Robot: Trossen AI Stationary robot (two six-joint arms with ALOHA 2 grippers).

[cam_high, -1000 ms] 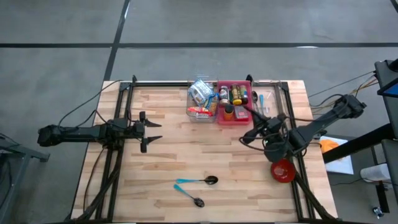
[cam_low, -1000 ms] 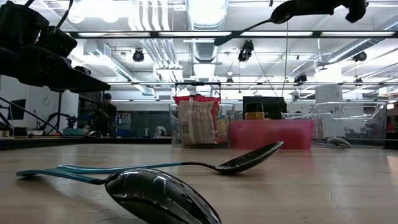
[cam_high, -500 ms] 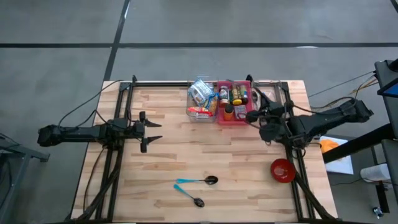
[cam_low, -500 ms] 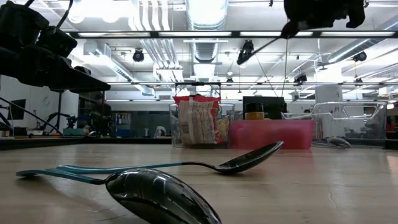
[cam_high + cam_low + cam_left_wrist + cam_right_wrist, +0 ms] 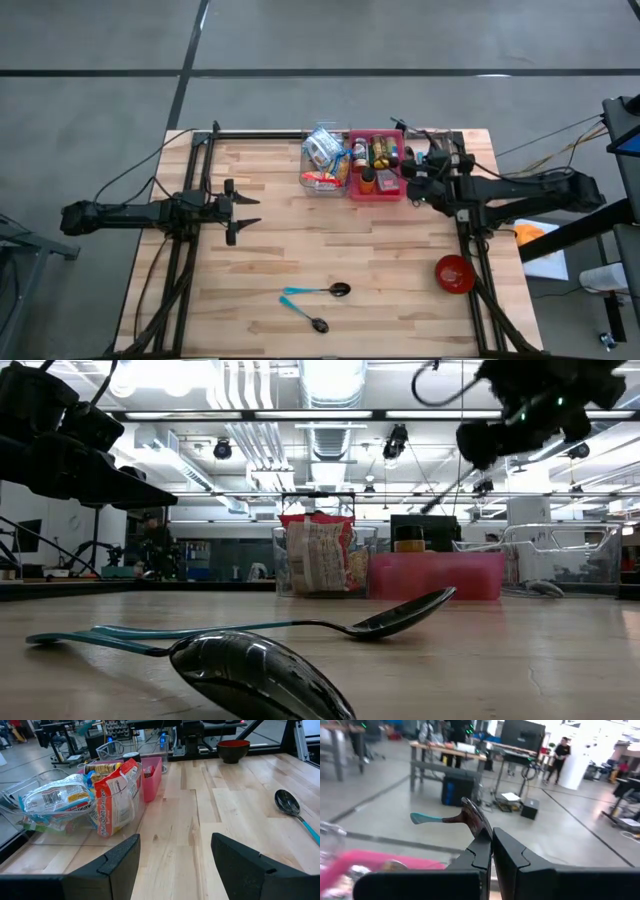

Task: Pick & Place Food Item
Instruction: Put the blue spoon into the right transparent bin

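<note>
Snack bags (image 5: 322,158) fill a clear bin at the table's far middle, and bottles stand in the pink bin (image 5: 378,160) beside it. My right gripper (image 5: 412,165) hovers level at the pink bin's right side, shut on a teal-handled spoon (image 5: 465,817). My left gripper (image 5: 245,212) waits open at the table's left, holding nothing; its wrist view shows the bags (image 5: 117,795). Two more spoons (image 5: 318,291) lie flat on the near middle of the table. My right gripper pinches the spoon between its two fingers at the metal bowl (image 5: 476,826), close to where the handle starts. The teal handle (image 5: 425,818) sticks out sideways across the fingers. The spoon is lifted clear of the table and bins.
A red bowl (image 5: 455,273) sits near the table's right edge. A clear utensil bin (image 5: 432,160) stands right of the pink bin, under my right arm. Bare wood lies across the table's middle. People and benches show in the room behind.
My right gripper has swung from beside the red bowl toward the table's far edge, up to the bins, turning as it went and dropping a little. It carried the spoon with it and stayed shut.
</note>
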